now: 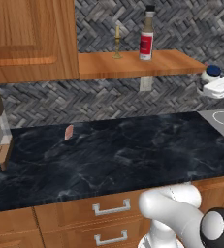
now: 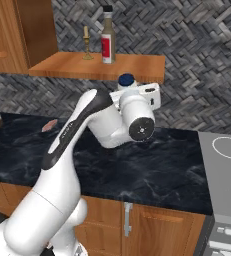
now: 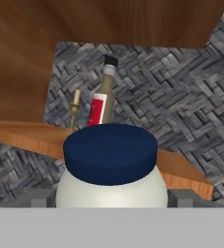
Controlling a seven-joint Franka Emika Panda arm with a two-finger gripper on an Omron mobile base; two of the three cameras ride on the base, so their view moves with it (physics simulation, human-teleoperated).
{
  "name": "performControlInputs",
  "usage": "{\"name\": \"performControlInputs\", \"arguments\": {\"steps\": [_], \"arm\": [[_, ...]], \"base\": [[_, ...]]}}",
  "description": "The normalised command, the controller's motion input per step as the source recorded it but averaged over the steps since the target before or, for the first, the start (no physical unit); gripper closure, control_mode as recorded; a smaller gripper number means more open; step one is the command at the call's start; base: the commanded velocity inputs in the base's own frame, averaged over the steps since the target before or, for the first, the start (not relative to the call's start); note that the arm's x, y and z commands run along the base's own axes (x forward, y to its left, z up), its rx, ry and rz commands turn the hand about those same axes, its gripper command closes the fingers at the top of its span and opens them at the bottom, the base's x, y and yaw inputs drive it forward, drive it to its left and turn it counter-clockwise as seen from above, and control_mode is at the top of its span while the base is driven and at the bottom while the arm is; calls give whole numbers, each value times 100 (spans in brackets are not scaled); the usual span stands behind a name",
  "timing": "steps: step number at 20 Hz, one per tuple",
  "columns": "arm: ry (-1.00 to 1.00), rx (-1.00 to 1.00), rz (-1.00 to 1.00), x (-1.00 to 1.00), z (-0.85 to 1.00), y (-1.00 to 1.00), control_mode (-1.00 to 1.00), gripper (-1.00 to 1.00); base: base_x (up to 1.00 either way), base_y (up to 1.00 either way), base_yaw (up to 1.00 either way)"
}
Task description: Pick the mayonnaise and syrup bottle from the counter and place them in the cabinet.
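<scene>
Two fingers (image 3: 182,197) flank mayonnaise (image 3: 110,167), touching its sides.

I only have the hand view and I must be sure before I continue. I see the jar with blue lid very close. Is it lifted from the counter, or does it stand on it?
Observer: Lifted. In the right base view the mayonnaise is held up by the gripper, well above the counter.
Operator: How high is it compared to the shelf?
Observer: The jar's lid sits about level with the cabinet board's underside, just in front of its right end.
Operator: Is anything left on the counter?
Observer: A small pinkish item lies there, left of the arm. The syrup bottle already stands on the shelf beside a candlestick.
</scene>
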Motion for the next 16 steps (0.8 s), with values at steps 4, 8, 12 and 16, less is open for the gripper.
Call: {"name": "performControlInputs", "arguments": {"steps": [4, 8, 12, 16], "arm": [[7, -9, -11, -9, 73, -20, -100, 100], [16, -3, -2, 8, 49, -7, -100, 100], [4, 0, -1, 8, 2, 1, -100, 100], [11, 12, -2, 20, 38, -9, -100, 100]], "base": [[0, 0, 0], [0, 0, 0], [0, 0, 0], [0, 0, 0]]}}
